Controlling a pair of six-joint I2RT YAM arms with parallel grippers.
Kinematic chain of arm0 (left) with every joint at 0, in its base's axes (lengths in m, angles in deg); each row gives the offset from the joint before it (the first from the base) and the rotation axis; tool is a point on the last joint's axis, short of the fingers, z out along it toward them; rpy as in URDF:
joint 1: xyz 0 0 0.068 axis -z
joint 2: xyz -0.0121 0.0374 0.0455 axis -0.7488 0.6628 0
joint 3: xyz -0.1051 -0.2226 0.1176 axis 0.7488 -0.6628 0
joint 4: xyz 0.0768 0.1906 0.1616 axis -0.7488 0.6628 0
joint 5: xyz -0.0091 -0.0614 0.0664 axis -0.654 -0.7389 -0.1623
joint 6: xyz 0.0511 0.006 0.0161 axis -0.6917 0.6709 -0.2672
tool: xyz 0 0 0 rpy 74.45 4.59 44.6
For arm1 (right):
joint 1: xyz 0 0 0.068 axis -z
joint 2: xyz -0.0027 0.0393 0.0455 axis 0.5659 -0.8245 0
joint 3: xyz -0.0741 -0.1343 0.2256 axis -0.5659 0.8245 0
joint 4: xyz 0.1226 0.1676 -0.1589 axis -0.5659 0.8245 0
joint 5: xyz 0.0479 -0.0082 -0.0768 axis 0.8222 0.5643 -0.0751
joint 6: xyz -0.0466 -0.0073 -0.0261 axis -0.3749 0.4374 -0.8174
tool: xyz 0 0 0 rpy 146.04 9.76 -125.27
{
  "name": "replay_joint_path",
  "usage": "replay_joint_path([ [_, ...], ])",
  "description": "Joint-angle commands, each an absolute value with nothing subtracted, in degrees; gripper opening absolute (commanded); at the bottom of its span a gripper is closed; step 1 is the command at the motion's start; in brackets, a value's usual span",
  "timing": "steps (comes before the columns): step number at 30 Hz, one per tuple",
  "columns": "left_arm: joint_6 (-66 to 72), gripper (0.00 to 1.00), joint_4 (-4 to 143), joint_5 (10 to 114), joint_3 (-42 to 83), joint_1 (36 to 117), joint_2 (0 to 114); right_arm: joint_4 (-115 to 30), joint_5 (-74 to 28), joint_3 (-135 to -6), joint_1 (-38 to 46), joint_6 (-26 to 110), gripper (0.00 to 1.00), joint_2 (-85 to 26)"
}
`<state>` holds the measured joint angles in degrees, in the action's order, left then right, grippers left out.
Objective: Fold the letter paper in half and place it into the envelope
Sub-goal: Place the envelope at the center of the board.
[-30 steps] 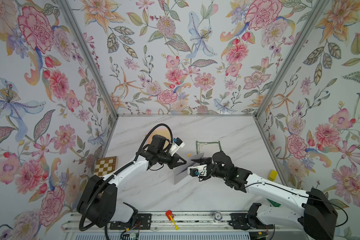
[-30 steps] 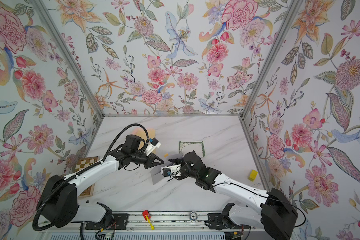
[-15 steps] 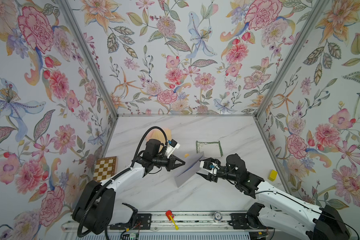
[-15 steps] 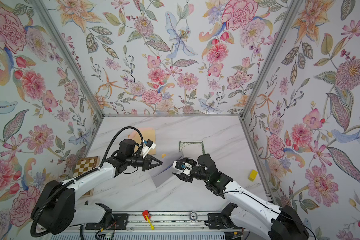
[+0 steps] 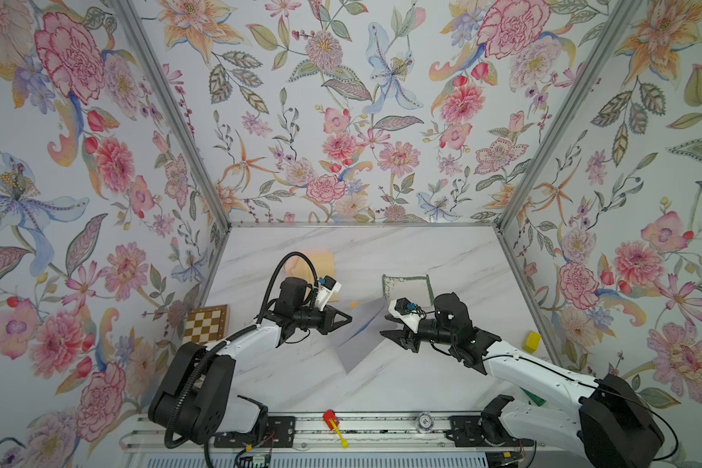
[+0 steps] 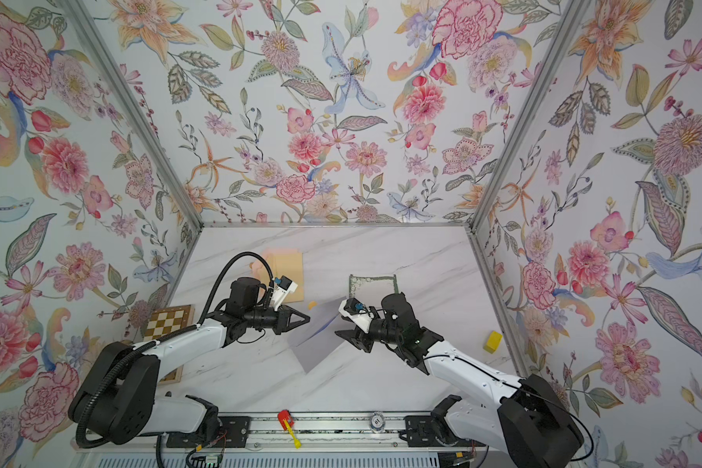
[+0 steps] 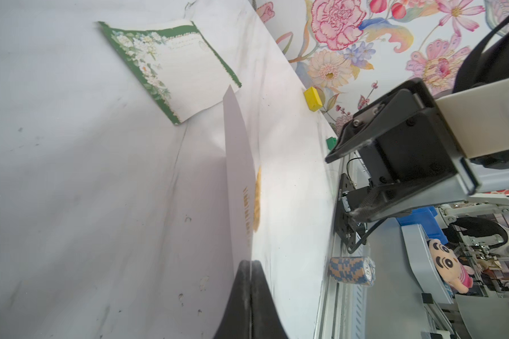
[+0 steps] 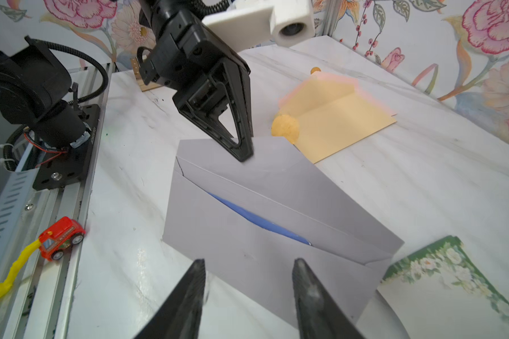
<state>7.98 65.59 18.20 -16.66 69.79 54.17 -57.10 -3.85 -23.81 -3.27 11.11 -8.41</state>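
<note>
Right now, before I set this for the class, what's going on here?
The left gripper is shut on the flap of the grey envelope, holding it tilted up from the table with its mouth showing. The right gripper is open and empty, just short of the envelope. The letter paper is already inside, its blue edge showing; the green-bordered sheet on the table is another paper.

Matt paper envelope (image 8: pixel 247 205), smooth marble-look table (image 8: pixel 423 176)
</note>
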Motion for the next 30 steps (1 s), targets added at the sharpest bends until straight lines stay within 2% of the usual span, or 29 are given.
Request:
replay_joint_path([
  [1,5.3,0.00,68.5,21.2,-17.4,68.5,55.7,-63.1,-3.2,-23.8,-3.1,18.3,0.48,-11.9],
  [14,1.7,0.00,73.4,27.2,-16.0,67.1,59.3,-71.9,-7.5,-25.7,-4.2,28.3,0.36,-29.8],
  [18,1.3,0.07,73.7,28.4,-16.2,67.1,59.8,-76.6,-11.3,-23.7,-4.9,31.2,0.35,-32.8],
  [30,1.5,0.11,74.4,30.8,-15.8,67.1,60.5,-74.4,-17.5,-25.4,-8.5,35.3,0.31,-39.8],
])
